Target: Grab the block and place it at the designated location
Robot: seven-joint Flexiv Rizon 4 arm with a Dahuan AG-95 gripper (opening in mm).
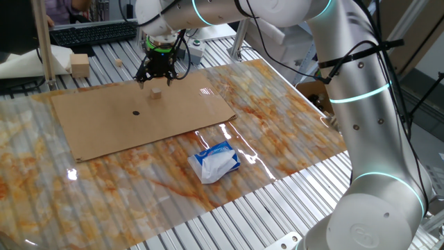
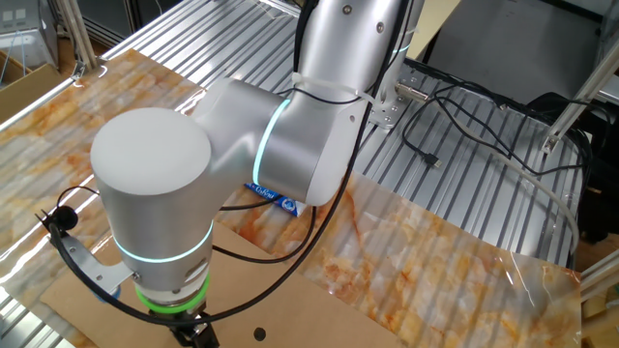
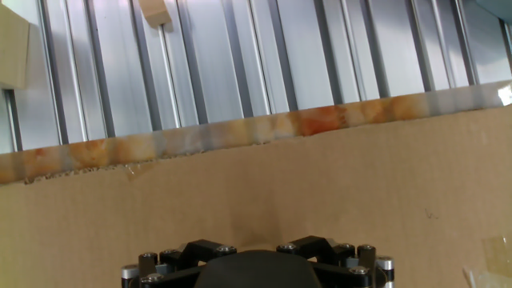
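The block (image 1: 157, 91), a small tan cube, sits on the brown cardboard sheet (image 1: 180, 118) near its far edge. My gripper (image 1: 156, 79) hovers just above it with its fingers spread wide, open and empty. The designated location is a small black dot (image 1: 136, 112) on the cardboard, a little to the left of and nearer than the block; it also shows in the other fixed view (image 2: 258, 334). In the hand view I see the gripper's base (image 3: 252, 268) over cardboard. The block is hidden there.
A larger pale wooden block (image 1: 80, 64) and another small tan piece (image 1: 118, 62) lie on the metal slats beyond the cardboard; both show in the hand view (image 3: 12, 44) (image 3: 154, 12). A blue-and-white tissue pack (image 1: 215, 161) lies on the marbled mat in front of the cardboard.
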